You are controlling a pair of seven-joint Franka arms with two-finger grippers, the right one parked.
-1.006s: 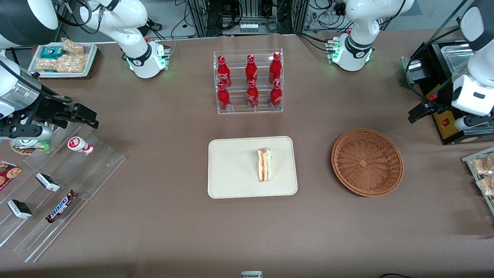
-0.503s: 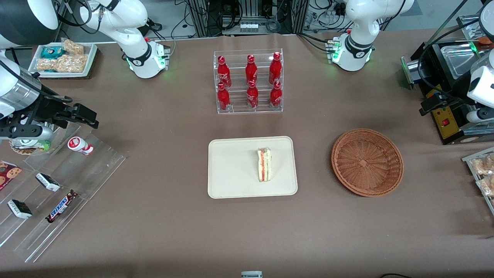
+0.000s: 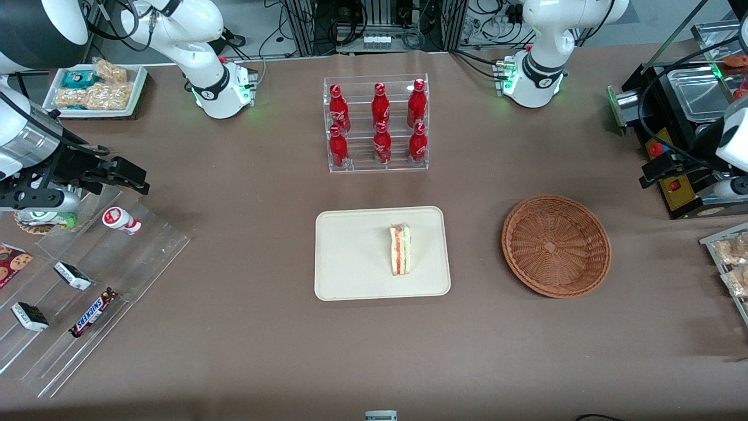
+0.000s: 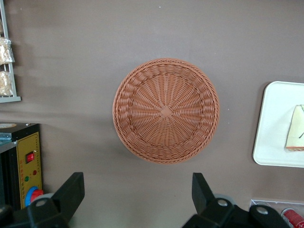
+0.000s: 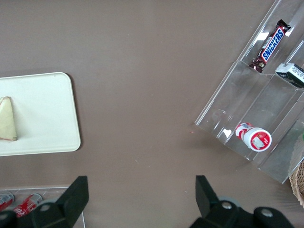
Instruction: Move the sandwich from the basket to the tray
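The sandwich (image 3: 400,250) lies on the cream tray (image 3: 350,257), cut edge with red and green filling facing up. It also shows on the tray (image 4: 275,128) in the left wrist view (image 4: 295,135) and on the tray (image 5: 42,109) in the right wrist view (image 5: 7,126). The wicker basket (image 3: 556,245) is empty and stands beside the tray, toward the working arm's end; it also shows in the left wrist view (image 4: 166,110). My left gripper (image 3: 657,168) hangs high above the table beside the basket, near the black machine. Its fingers are wide open and empty (image 4: 135,183).
A clear rack of red bottles (image 3: 377,124) stands farther from the front camera than the tray. A black machine (image 3: 678,117) and a rack of snack bags (image 3: 727,263) are at the working arm's end. Acrylic steps with snacks (image 3: 87,280) are at the parked arm's end.
The left arm has drawn back toward its end of the table, away from the basket. The sandwich, tray and basket have not moved.
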